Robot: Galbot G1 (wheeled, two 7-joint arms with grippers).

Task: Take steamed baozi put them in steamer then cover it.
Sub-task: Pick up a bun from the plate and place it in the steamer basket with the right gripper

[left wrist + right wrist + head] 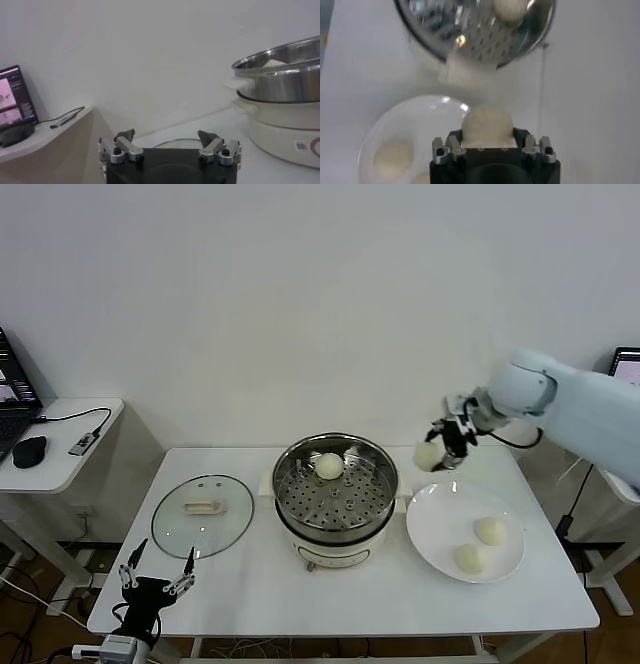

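The right gripper (440, 450) hangs in the air between the steamer (335, 496) and the white plate (432, 529), its fingers pinched on a steamed baozi (486, 125), a smooth, round, pale cream bun that bulges out between the pads. Just below it, two more buns (490, 530) lie near each other on the plate, at the right end of the white table (250, 589). One bun (329, 465) already sits on the perforated steel tray inside the shiny pot, toward its far side. The clear glass cover (203, 515), cream handle up, lies flat on the table left of the steamer. At the near left table edge the left gripper (157, 569) waits, fingers spread and empty.
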